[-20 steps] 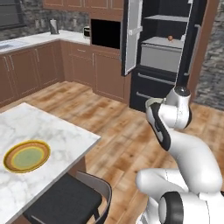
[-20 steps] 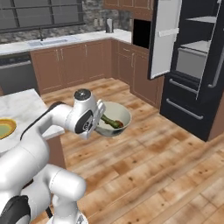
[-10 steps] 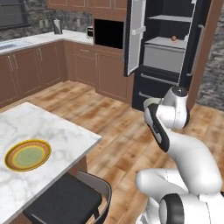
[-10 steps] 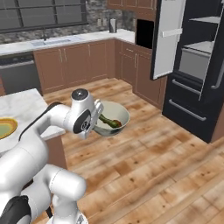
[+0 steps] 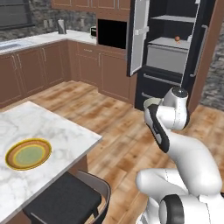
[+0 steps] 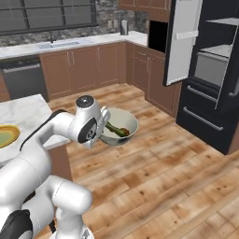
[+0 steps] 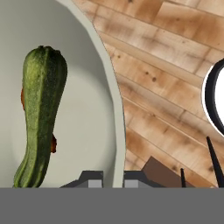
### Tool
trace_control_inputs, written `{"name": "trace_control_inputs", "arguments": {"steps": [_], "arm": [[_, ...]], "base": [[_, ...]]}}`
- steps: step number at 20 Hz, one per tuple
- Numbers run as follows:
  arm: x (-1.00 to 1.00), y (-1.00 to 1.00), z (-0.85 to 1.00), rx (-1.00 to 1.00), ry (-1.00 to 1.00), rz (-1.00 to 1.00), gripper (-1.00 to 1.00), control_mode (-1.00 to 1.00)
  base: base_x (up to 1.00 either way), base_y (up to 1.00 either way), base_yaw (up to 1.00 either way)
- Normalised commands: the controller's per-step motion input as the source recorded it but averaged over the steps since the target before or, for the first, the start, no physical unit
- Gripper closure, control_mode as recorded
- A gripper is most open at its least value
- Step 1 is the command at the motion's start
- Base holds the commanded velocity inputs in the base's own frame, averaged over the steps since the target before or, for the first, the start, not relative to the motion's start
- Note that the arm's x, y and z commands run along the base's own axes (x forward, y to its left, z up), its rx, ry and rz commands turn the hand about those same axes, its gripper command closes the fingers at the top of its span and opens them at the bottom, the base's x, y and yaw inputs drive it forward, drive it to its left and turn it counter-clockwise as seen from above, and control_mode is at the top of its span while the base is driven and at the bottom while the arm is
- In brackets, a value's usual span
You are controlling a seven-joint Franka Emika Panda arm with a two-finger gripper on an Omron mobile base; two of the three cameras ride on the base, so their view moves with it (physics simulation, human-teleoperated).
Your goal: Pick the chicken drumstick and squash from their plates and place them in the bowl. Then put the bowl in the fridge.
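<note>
— What do you see in the claw?

— Your gripper [image 7: 113, 178] is pinched shut on the rim of the bowl [image 6: 120, 127], carried above the wood floor [image 6: 177, 177]. The squash [image 7: 40, 114] lies inside, the chicken drumstick [image 7: 53, 143] peeking from under it.

— Anything changed?

— Your base has turned slightly left; the open fridge [image 5: 175, 52] sits farther right in view than a second ago. The yellow-orange plate [image 5: 28, 153] sits on the marble counter [image 5: 65, 135].

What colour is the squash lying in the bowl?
Dark green, speckled; the squash shows best in the hand view.
</note>
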Motion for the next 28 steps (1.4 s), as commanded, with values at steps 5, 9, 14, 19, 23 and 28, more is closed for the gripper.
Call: {"name": "trace_control_inputs", "arguments": {"steps": [5,9,14,19,23,28], "arm": [[0.0,0.0,0.0,0.0,0.0,0.0,1.0,1.0],[0.0,0.0,0.0,0.0,0.0,0.0,1.0,1.0],[0.0,0.0,0.0,0.0,0.0,0.0,1.0,1.0],[0.0,0.0,0.0,0.0,0.0,0.0,1.0,1.0],[0.0,0.0,0.0,0.0,0.0,0.0,1.0,1.0],[0.0,0.0,0.0,0.0,0.0,0.0,1.0,1.0]], "base": [[0.09,-0.68,-0.14],[0.16,-0.6,-0.17],[0.18,-0.44,-0.12],[0.68,-0.11,0.0],[0.75,-0.21,0.06],[0.79,-0.22,0.03]]}}
